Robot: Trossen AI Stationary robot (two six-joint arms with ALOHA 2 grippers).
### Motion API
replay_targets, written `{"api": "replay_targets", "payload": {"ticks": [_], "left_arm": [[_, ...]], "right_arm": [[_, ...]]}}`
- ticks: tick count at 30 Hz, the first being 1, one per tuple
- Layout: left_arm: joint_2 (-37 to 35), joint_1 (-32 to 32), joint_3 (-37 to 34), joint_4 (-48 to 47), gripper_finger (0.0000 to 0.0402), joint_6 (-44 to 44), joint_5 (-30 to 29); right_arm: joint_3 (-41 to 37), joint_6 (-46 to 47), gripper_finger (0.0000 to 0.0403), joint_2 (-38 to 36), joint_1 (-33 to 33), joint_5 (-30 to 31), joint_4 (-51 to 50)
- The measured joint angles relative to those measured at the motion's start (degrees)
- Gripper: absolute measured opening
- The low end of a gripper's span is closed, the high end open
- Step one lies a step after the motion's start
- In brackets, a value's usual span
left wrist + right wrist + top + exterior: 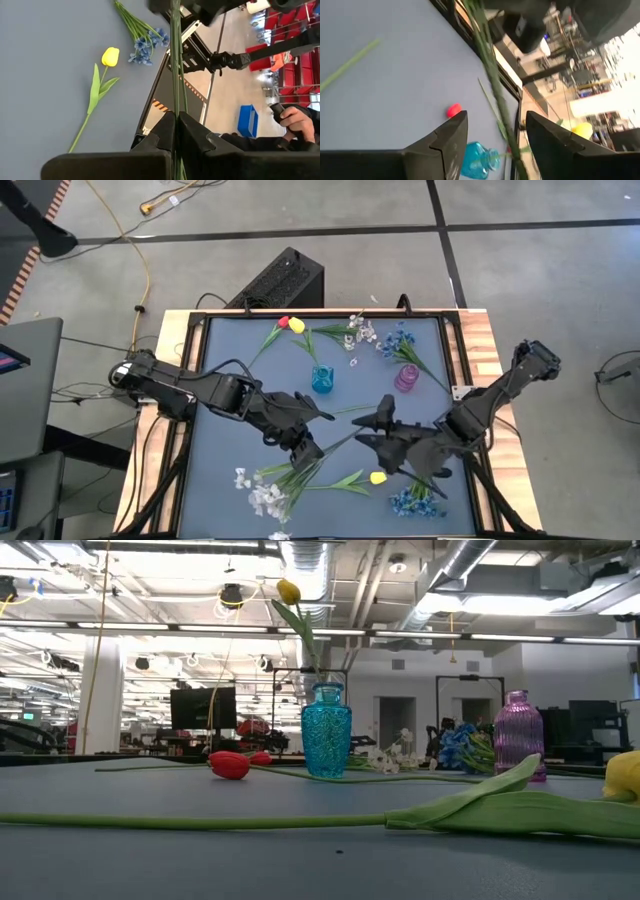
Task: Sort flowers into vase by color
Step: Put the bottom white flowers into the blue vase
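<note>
Nearest me, along the front edge of the table [225, 380]: white blossom sprays [262, 492] on my left, a loose yellow tulip [377, 477] with its leafy stem at centre, a blue spray [415, 500] on my right.

Mid-table, both arms meet. My left gripper [176, 131] is clenched on a long green stem [175, 60]; the wrist view shows the stalk pinched between the fingers and running away toward the other arm. My right gripper [492, 132] has its fingers spread, with the stem [490, 75] passing through the gap, apparently untouched. I read this as a hand-over: the stem now rides on the left arm alone. Its bloom I cannot make out.

Farther back stand the blue vase [322, 378], holding a yellow tulip [288, 590], and the purple vase [407, 378]. Behind them lie a red tulip [229, 765], white sprays and blue sprays [397, 340].

Next move, I judge: take the stem in the right gripper, then carry the stem over the matching vase and lower it cut end first. The narrow neck demands a near-upright stalk.

Beyond the table, a person's hand [295, 122] shows.
</note>
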Motion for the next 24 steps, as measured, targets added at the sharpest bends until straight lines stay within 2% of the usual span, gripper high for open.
{"api": "replay_targets", "payload": {"ticks": [7, 17, 24], "left_arm": [[0.0, 0.0, 0.0, 0.0, 0.0, 0.0, 0.2], [0.0, 0.0, 0.0, 0.5, 0.0005, 2.3, 0.2], [0.0, 0.2, 0.0, 3.0, 0.0062, 7.0, -1.1]], "right_arm": [[0.0, -0.1, 0.0173, 0.2, -0.5, 0.0, 0.5], [0.0, -1.7, 0.0034, 0.2, -0.3, -1.0, 0.0], [0.0, 1.2, 0.003, 0.2, 1.4, -3.5, 0.2]]}}
